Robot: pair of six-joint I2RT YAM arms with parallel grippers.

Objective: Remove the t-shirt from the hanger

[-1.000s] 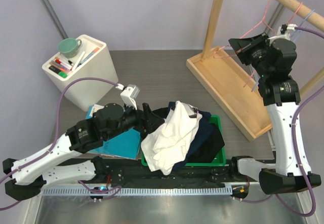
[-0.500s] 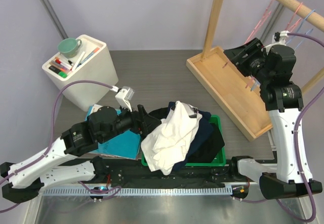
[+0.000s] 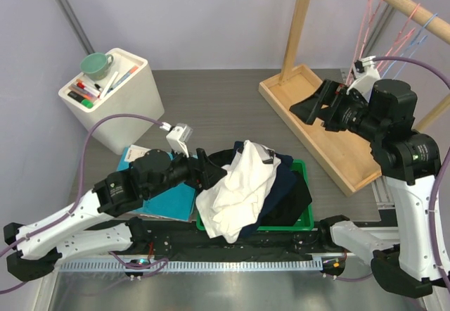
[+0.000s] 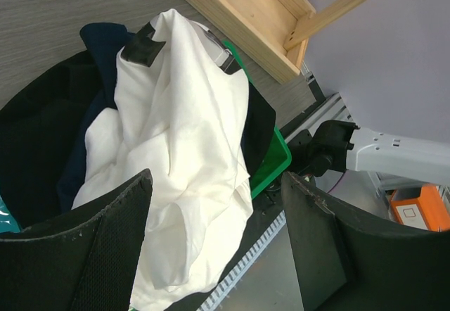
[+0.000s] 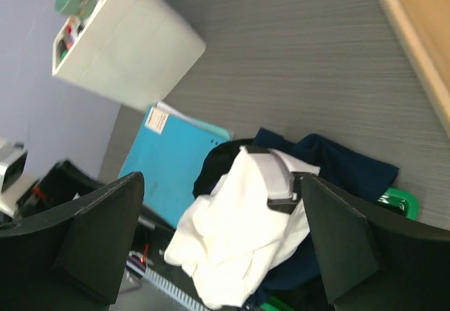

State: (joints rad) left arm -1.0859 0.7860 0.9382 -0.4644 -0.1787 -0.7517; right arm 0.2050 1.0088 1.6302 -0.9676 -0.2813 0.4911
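The white t-shirt (image 3: pixel 235 188) lies crumpled on top of dark clothes in the green bin (image 3: pixel 304 167), off any hanger. Thin pink and blue wire hangers (image 3: pixel 367 17) dangle bare from the wooden rail at the top right. My right gripper (image 3: pixel 314 103) is open and empty above the rack's wooden base, looking down at the t-shirt (image 5: pixel 239 226). My left gripper (image 3: pixel 209 172) is open at the bin's left edge, with the t-shirt (image 4: pixel 183 114) just ahead of its fingers and nothing between them.
Navy and black garments (image 3: pixel 288 191) fill the bin under the shirt. A blue folder (image 3: pixel 169 202) lies left of the bin. A white box (image 3: pixel 116 96) with a mug and markers stands at the back left. The rack's wooden base tray (image 3: pixel 316 124) and upright post are at the right.
My right gripper has opened and swung down and left, away from the hangers on the rail. The left arm has barely shifted.
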